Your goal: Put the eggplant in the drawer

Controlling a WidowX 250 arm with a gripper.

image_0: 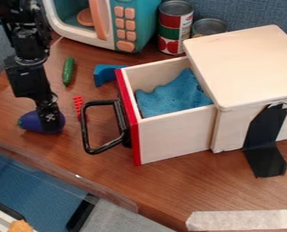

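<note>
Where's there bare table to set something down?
Bare wood lies between the open drawer and the pale tape nearest the camera. It's crowded from the gripper and eggplant, past the red piece, to the drawer's black handle.

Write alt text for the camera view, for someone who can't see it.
A black robot gripper is down at a purple eggplant on a brown table, beside an open wooden drawer with a red front and blue material inside. Farther back are a cucumber, two cans and a toy microwave.
</note>
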